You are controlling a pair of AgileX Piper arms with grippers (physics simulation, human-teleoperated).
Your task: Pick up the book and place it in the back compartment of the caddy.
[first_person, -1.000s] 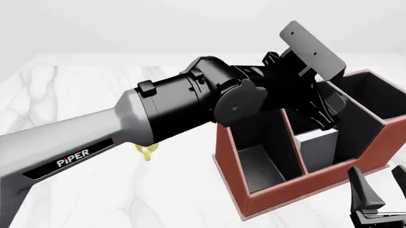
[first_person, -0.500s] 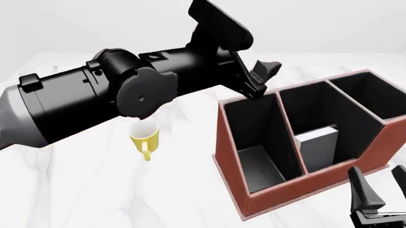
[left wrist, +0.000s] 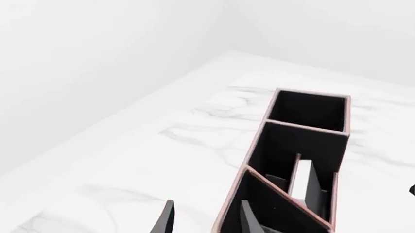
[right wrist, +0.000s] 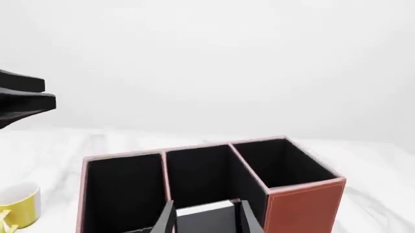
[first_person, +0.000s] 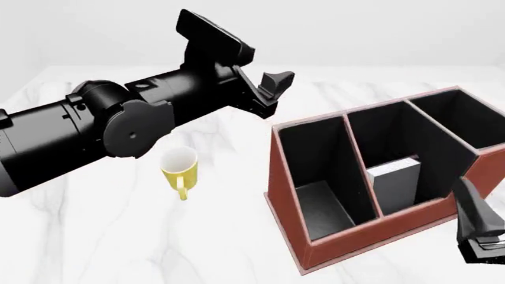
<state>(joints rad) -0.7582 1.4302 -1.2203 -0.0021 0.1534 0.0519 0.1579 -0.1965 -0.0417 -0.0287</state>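
Over the table's left half, the left gripper (first_person: 268, 94) hung above the marble, fingers spread, nothing between them, well apart from the caddy (first_person: 316, 236). Yellow mug (first_person: 180, 167) stood below the arm, clear of the box. Judged step: retreat after the drop, so best done by lifting up and away without clipping the caddy rim or the mug.

Book (first_person: 394, 180) stood upright inside the caddy, white page edges facing the camera, in the small cell in front of the short cross divider, the back compartment (first_person: 406, 142); placement looked done. It sat to the right of and below the left claw, no contact.

At far right, the right gripper (first_person: 481, 228) sat low just beside the caddy's near corner, its fingers (right wrist: 167, 221) parted and empty, book (right wrist: 207, 218) seen just beyond them.
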